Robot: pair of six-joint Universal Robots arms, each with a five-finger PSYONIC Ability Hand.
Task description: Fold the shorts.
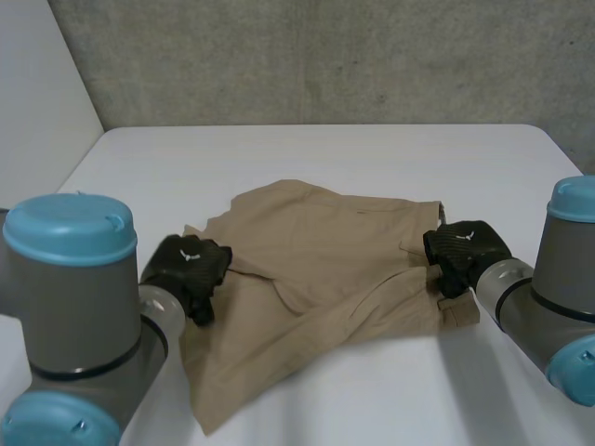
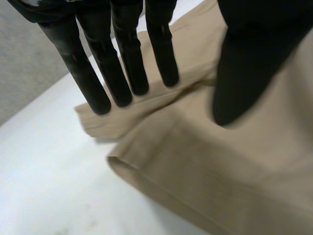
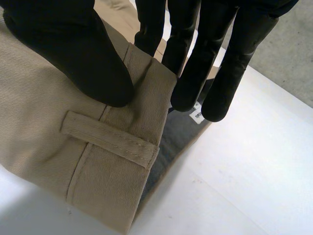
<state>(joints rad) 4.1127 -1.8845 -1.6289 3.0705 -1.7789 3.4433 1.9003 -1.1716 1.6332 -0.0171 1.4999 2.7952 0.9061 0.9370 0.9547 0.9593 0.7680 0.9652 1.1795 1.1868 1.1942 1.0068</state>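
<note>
Shorts [image 1: 316,269], tan, lie spread and partly folded at the middle of the white table [image 1: 325,158]; bare table surrounds them on all sides. Left hand [image 1: 189,263] is at the left edge of the shorts, released, fingers [image 2: 122,73] straight over a lower layer beside a hemmed edge [image 2: 161,181]. Right hand [image 1: 465,249] is at the right edge, released; its thumb [image 3: 88,54] lies on the waistband near a belt loop [image 3: 110,138], and its straight fingers [image 3: 190,73] reach just past the waistband's edge over the grey lining.
</note>
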